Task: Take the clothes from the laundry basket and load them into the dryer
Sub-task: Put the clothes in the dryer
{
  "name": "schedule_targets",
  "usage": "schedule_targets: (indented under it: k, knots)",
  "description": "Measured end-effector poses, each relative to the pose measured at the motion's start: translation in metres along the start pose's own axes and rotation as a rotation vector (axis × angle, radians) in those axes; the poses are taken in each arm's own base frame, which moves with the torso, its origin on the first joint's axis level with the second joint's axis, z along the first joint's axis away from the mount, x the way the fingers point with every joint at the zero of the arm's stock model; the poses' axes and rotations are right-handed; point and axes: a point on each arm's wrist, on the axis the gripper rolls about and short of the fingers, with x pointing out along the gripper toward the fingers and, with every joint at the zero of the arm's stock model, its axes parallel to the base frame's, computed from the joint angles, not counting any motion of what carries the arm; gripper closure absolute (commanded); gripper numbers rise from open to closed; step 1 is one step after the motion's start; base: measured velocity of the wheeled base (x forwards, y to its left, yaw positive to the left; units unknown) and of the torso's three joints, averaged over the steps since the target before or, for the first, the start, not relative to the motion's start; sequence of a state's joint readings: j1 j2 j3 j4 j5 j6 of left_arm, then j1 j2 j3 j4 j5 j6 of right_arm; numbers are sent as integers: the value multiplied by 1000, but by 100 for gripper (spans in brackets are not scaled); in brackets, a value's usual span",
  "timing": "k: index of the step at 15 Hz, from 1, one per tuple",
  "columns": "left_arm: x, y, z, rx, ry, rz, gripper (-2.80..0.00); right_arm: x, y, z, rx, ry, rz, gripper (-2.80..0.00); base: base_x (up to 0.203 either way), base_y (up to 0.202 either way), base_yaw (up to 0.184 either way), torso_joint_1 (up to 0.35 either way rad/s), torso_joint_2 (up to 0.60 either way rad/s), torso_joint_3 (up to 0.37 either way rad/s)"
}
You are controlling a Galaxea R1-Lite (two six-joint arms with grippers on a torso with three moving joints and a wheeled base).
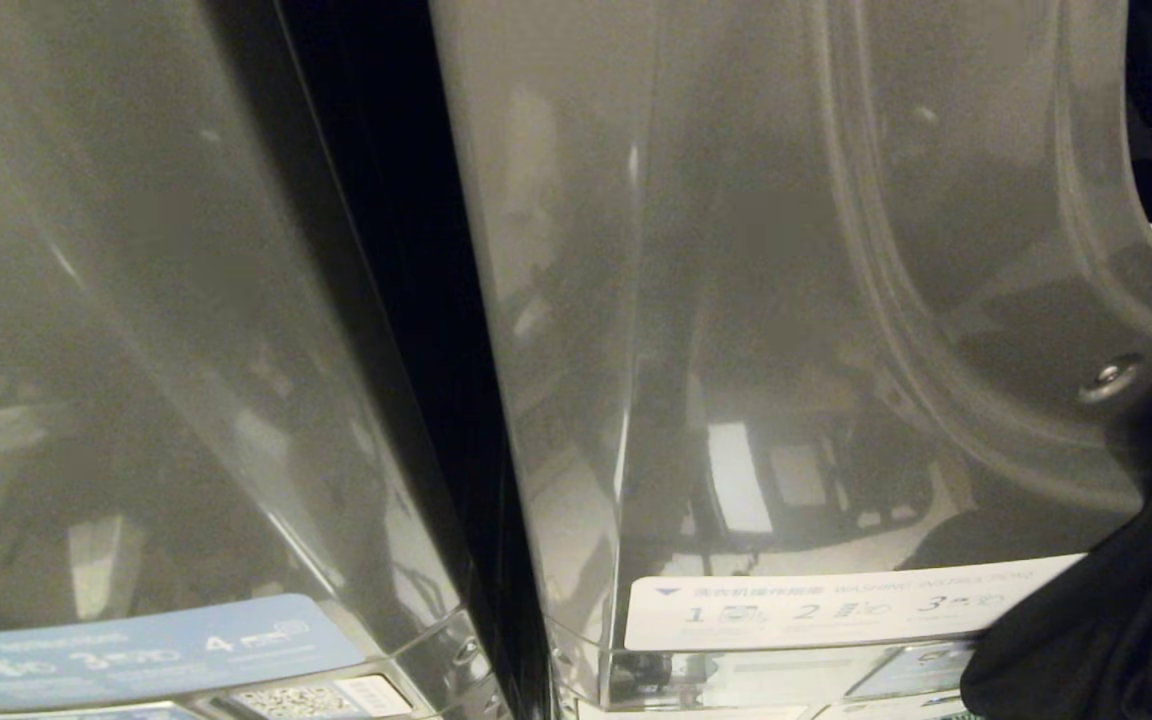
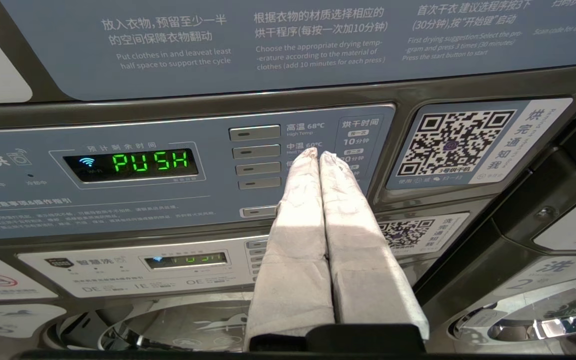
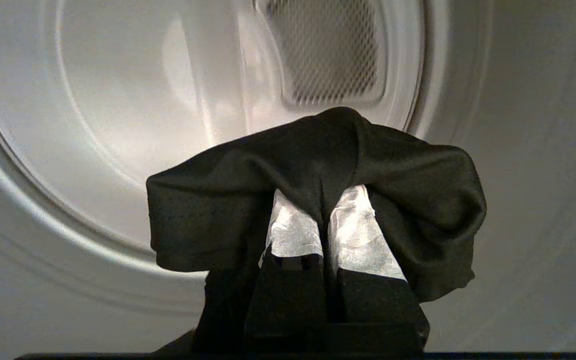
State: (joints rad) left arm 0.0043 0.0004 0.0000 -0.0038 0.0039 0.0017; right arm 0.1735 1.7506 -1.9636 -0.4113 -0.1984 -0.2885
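Note:
My right gripper (image 3: 325, 200) is shut on a black garment (image 3: 218, 210), which drapes over both white-wrapped fingers (image 3: 293, 230). It holds the cloth inside the pale drum of the dryer (image 3: 118, 125). In the head view the same black garment (image 1: 1116, 620) hangs at the lower right, beside the dryer's grey front (image 1: 786, 300) and its round door ring (image 1: 986, 330). My left gripper (image 2: 316, 155) is parked, shut and empty, pointing at a control panel. The laundry basket is out of view.
A mesh vent (image 3: 330, 50) sits in the drum's back wall. A second grey machine (image 1: 136, 350) stands left of the dryer, with a dark gap (image 1: 416, 350) between them. The panel display (image 2: 150, 162) reads PUSH, with buttons (image 2: 255, 150) beside it.

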Motion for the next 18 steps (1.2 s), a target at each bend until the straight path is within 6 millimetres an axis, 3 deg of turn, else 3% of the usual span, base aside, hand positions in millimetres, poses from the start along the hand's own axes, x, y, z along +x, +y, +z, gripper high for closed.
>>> schedule_targets:
  k: [6, 15, 18]
  knots:
    - [0, 0, 0, 0, 0, 0, 0, 5, 35, -20, 44, 46, 69, 0, 0, 0, 0, 0, 0, 0]
    - [0, 0, 0, 0, 0, 0, 0, 7, 47, -29, 77, 73, 100, 0, 0, 0, 0, 0, 0, 0]
    - [0, 0, 0, 0, 0, 0, 0, -5, 52, -24, 64, 195, 165, 0, 0, 0, 0, 0, 0, 0]
